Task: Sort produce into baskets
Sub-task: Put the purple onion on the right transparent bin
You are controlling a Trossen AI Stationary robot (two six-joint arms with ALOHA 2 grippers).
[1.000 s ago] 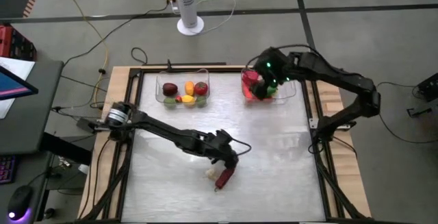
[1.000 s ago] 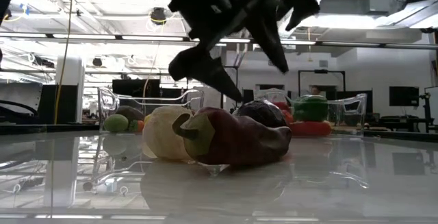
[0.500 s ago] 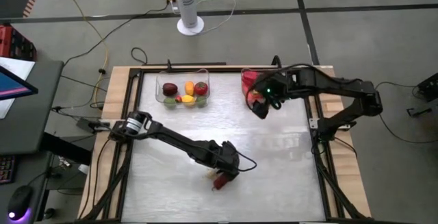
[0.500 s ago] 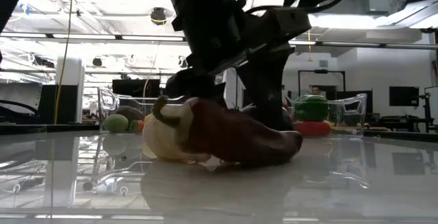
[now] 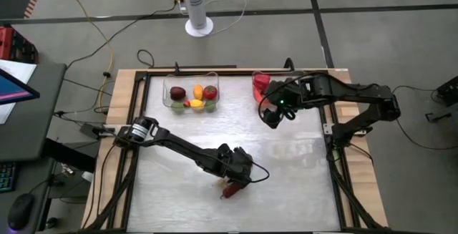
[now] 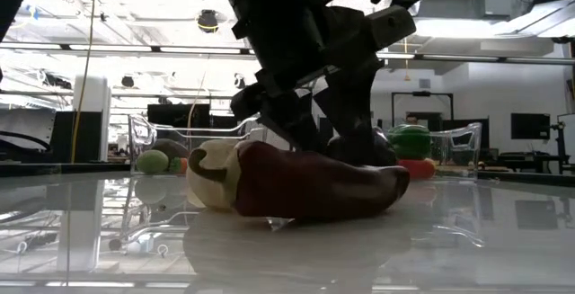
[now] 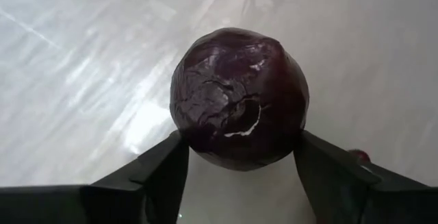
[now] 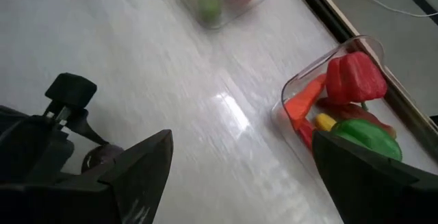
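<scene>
Left gripper: a dark purple round fruit is flanked by the jaws, on the counter, contact at both sides. Closure should be kept centred so it is not squeezed out. Right gripper: jaws spread wide, nothing held, beside its basket.

table: pale grey-white, glossy, light wood edges | far-left tub: clear, holding dark red, yellow, red, green pieces | far-right tub: clear, with red pepper, orange, yellow, green pieces | near-edge pepper: dark red | round piece: dark purple, wrinkled sheen | arms: black
</scene>
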